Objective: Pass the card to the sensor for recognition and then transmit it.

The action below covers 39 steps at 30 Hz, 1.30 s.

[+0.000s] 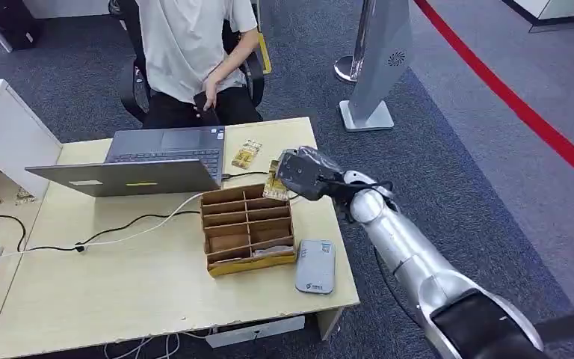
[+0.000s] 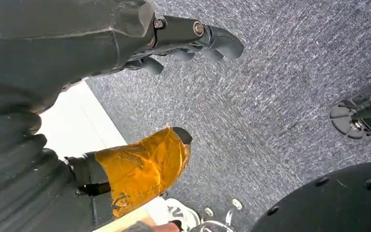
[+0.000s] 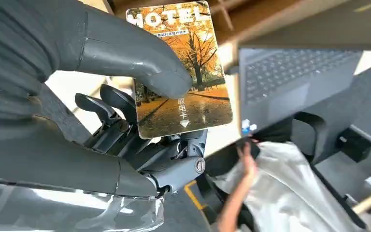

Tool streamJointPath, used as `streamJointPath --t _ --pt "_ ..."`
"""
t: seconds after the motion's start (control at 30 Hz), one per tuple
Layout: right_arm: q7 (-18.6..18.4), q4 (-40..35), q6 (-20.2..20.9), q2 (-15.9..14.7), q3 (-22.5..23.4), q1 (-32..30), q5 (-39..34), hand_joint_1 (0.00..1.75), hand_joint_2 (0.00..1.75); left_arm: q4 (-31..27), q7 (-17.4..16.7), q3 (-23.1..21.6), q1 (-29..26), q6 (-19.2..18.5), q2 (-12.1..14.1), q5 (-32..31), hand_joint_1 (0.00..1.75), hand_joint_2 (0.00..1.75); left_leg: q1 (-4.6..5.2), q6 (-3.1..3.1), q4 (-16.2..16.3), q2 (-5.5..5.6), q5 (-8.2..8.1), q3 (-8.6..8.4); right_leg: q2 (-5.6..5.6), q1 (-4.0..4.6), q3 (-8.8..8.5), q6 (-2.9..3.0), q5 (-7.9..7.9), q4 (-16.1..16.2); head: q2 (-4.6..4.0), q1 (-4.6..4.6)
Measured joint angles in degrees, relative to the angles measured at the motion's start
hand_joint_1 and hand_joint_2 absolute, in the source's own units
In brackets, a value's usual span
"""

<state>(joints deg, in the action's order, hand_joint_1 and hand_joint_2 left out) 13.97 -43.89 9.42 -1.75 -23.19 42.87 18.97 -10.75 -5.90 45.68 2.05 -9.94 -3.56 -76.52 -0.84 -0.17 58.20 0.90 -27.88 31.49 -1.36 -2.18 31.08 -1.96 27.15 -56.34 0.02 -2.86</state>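
Observation:
My right hand (image 1: 304, 173) hovers over the far right part of the desk, just beyond the cardboard organizer (image 1: 248, 228). It pinches a hotel key card (image 1: 274, 180) between thumb and fingers. In the right wrist view the card (image 3: 186, 72) shows an orange autumn tree picture, with the thumb (image 3: 135, 60) pressed on its face. The grey card sensor (image 1: 315, 266) lies flat near the desk's front right corner, well short of the hand. My left hand (image 2: 67, 58) hangs over the carpet, its fingers (image 2: 207, 38) and tape-wrapped thumb (image 2: 145, 166) apart and holding nothing.
An open laptop (image 1: 157, 161) stands at the desk's back, with a person seated behind it. More cards (image 1: 245, 154) lie beside the laptop. Cables (image 1: 119, 228) cross the desk's left half. A white stand (image 1: 377, 67) is on the carpet at the right.

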Motion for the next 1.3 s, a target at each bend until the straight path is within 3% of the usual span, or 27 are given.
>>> streamJointPath --t 0.1,0.17,0.2,0.23,0.33,0.37,0.4,0.5,0.7,0.73,0.93,1.1,1.3 --pt "0.0 1.3 0.1 -0.2 -1.9 2.3 -2.6 1.75 1.75 0.0 0.1 0.1 0.0 0.0 0.0 -0.1 0.00 1.75 0.00 0.00 0.0 -0.01 0.00 0.05 -0.02 0.00 0.05 0.00 0.00 0.0 0.00 0.00" --pt "0.1 1.7 -4.4 -0.2 -2.8 3.4 -2.2 1.75 1.75 0.0 0.1 0.1 0.1 0.0 0.0 -0.2 0.00 1.75 0.00 0.00 0.0 0.01 0.00 0.06 0.00 0.00 0.04 0.00 0.01 0.0 0.00 0.00" --pt "-0.2 1.9 -9.5 0.0 -3.0 3.6 0.2 1.75 1.75 0.0 0.1 0.2 0.1 0.0 0.0 -0.3 0.00 1.75 0.00 0.00 0.0 0.03 0.00 0.08 0.02 0.00 0.04 0.00 0.01 0.0 0.00 0.00" --pt "-1.1 1.9 -17.3 0.4 -3.3 3.7 4.4 1.75 1.75 0.0 0.1 0.2 0.1 0.1 0.0 -0.6 0.00 1.75 0.00 0.00 0.0 0.04 0.00 0.09 0.03 0.00 0.05 0.00 0.01 0.0 0.00 -0.02" --pt "-6.8 2.7 -43.5 0.9 -6.2 4.5 21.7 1.75 1.75 0.0 0.1 0.2 0.1 0.2 -0.1 -1.7 0.00 1.75 0.00 0.00 0.0 0.00 0.00 0.10 -0.01 -0.01 0.07 0.00 0.01 0.0 0.00 0.00" --pt "-8.2 3.1 -48.6 0.9 -7.2 4.8 26.3 1.75 1.75 0.0 0.1 0.2 0.2 0.2 -0.1 -2.0 0.00 1.75 0.00 -0.01 0.0 -0.03 -0.01 0.08 -0.03 -0.01 0.08 0.00 0.01 0.0 0.00 0.00" --pt "-9.6 3.1 -50.8 0.9 -7.6 4.9 31.8 1.75 1.75 0.0 0.1 0.2 0.3 0.2 -0.1 -2.3 0.00 1.75 0.00 -0.01 0.0 -0.04 -0.01 0.06 -0.04 -0.01 0.07 0.00 0.01 0.0 0.00 0.00" --pt "-11.4 2.4 -50.1 1.2 -7.0 4.1 43.7 1.75 1.75 0.0 0.5 0.2 0.3 0.1 -0.1 -2.8 0.00 1.75 0.00 0.00 0.0 0.03 0.00 0.09 0.02 0.00 0.07 0.00 0.01 0.0 0.00 0.00" --pt "-10.4 2.0 -49.8 2.9 -3.5 2.5 48.1 1.75 1.75 0.0 0.9 0.2 0.3 -0.2 -0.1 -2.9 0.00 1.75 0.00 -0.01 0.0 0.00 0.00 0.09 -0.01 0.00 0.08 0.00 0.01 0.0 0.00 0.00" --pt "-10.1 2.0 -49.8 3.2 -3.0 2.3 48.2 0.00 1.75 0.0 1.0 0.2 0.3 -0.2 -0.1 -2.9 0.00 1.75 0.00 -0.01 0.0 0.00 0.00 0.09 -0.01 -0.01 0.08 0.00 0.01 0.0 0.00 0.00" --pt "-8.1 2.0 -49.8 4.4 0.0 1.2 48.7 0.00 1.75 0.0 4.0 0.2 0.3 0.8 -0.1 -3.5 0.00 1.75 0.00 -0.01 0.0 0.01 0.00 0.10 0.00 -0.01 0.07 0.00 0.01 0.0 0.00 -0.02" --pt "-7.1 2.0 -49.8 4.7 2.0 0.5 48.5 0.00 1.75 0.0 4.3 0.2 0.3 1.8 -0.1 -3.4 0.00 1.75 0.00 -0.01 0.0 0.01 0.00 0.10 0.00 -0.01 0.08 0.00 0.01 0.0 0.00 0.00" --pt "-9.6 2.0 -49.8 3.8 3.6 -0.5 51.9 0.00 1.75 0.0 4.2 0.2 0.3 2.0 -0.1 -3.1 0.00 1.75 0.01 -0.01 0.0 0.01 0.00 0.09 0.00 -0.01 0.12 0.00 0.01 0.0 0.00 0.00"
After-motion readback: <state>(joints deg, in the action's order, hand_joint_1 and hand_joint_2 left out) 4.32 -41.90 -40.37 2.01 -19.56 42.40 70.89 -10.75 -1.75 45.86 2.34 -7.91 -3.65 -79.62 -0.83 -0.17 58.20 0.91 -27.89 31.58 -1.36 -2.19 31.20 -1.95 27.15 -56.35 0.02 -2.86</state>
